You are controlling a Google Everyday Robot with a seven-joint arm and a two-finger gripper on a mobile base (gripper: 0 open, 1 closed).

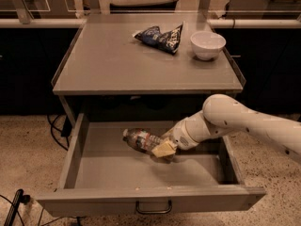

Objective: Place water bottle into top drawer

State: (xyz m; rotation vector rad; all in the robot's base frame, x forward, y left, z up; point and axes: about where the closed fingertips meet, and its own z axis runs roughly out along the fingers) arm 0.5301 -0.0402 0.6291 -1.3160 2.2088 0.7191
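Observation:
The water bottle [140,139] is a clear ribbed bottle lying on its side inside the open top drawer [108,173], cap pointing left. My gripper [163,148] reaches down into the drawer from the right on a white arm. Its cream-coloured fingers [164,149] sit at the bottle's right end. The drawer is pulled fully out, with its dark bar handle [154,207] at the front centre.
On the cabinet top [108,65] lie a dark blue snack bag [159,36] and a white bowl [207,44]. Cables [59,131] hang at the cabinet's left side. A dark object [14,206] stands on the speckled floor at lower left.

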